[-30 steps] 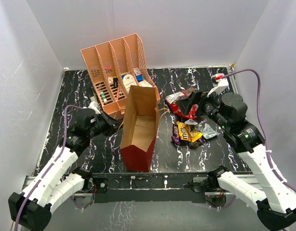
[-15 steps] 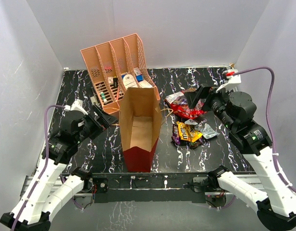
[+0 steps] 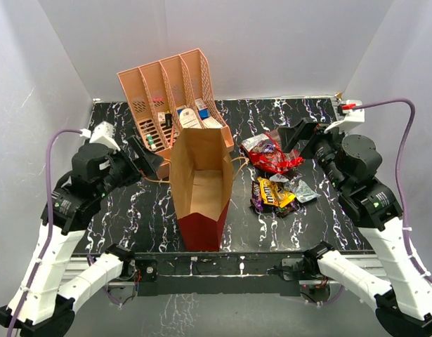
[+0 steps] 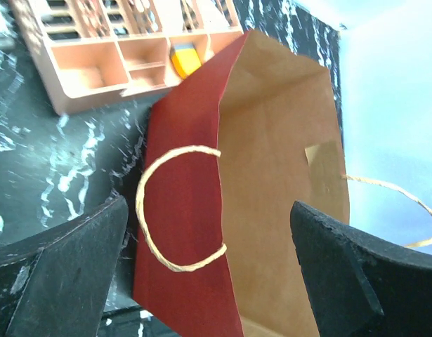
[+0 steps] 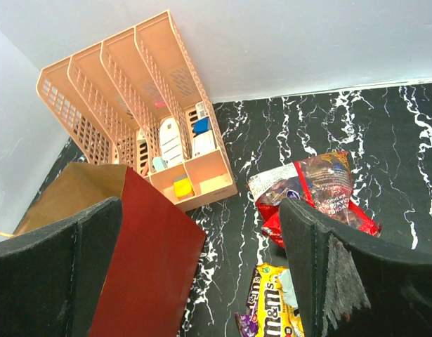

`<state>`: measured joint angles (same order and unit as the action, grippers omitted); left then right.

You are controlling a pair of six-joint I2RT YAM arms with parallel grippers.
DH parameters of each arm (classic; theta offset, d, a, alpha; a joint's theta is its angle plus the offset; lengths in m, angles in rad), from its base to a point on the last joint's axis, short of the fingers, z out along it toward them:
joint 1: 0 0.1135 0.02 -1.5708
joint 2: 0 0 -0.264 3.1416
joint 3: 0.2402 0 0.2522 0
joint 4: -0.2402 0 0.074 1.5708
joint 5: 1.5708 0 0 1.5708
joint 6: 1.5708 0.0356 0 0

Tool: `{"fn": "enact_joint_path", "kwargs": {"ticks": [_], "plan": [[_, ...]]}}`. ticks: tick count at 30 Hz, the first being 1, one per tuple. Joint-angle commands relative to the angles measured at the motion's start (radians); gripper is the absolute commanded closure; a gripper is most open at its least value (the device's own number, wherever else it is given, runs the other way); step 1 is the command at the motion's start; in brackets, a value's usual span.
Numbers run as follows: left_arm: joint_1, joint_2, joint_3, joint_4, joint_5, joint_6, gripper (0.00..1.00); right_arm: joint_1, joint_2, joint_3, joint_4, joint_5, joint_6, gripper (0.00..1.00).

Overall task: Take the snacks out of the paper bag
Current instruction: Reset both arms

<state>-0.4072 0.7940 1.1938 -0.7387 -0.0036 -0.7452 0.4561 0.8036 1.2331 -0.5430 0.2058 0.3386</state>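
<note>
Standing near the front edge of the desk (image 3: 124, 210), in the middle, is the paper bag (image 3: 200, 193). It is red outside and brown inside, upright, with its top open. A thin tan cord handle (image 4: 175, 210) hangs on its red left side. Just to the right of the bag, the snacks (image 3: 275, 184) lie in a little heap on the desk. A yellow pack (image 3: 275, 192) and a purple pack (image 3: 256, 201) are nearest, a silvery wrapper (image 3: 304, 191) is beside them, and a shiny red bag (image 3: 272, 157) is a bit farther back. The left claw (image 3: 151, 160) hangs in the air to the left of the paper bag, apart from it, spread wide and holding nothing. The right claw (image 3: 295, 137) hangs over the far right part of the desk, just past the shiny red bag, also spread wide and holding nothing. By the far edge, behind the paper bag, sits a pink organizer (image 3: 166, 88) with small boxes in its slots.
</note>
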Motion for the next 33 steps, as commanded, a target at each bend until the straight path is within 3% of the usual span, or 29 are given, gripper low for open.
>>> {"fn": "enact_joint_path", "kwargs": {"ticks": [1,5,10,19,26,33], "plan": [[0.005,0.039,0.199,-0.15,-0.228,0.14,0.02,-0.004,-0.052,0.067,0.045,0.081,0.033,0.02],[0.005,0.124,0.461,-0.242,-0.428,0.269,0.02,-0.004,-0.117,0.107,0.061,0.108,-0.034,0.02],[0.005,0.156,0.685,-0.12,-0.365,0.391,0.02,-0.004,-0.164,0.149,0.121,0.13,-0.091,0.02],[0.005,0.044,0.54,0.177,-0.203,0.422,0.02,-0.004,-0.103,0.247,0.098,0.221,-0.046,0.02],[0.005,0.064,0.495,0.182,-0.205,0.431,0.02,-0.004,-0.081,0.269,0.038,0.319,0.017,0.02],[0.005,0.048,0.447,0.196,-0.199,0.42,0.02,-0.004,-0.06,0.276,0.032,0.287,0.027,0.02]]}}
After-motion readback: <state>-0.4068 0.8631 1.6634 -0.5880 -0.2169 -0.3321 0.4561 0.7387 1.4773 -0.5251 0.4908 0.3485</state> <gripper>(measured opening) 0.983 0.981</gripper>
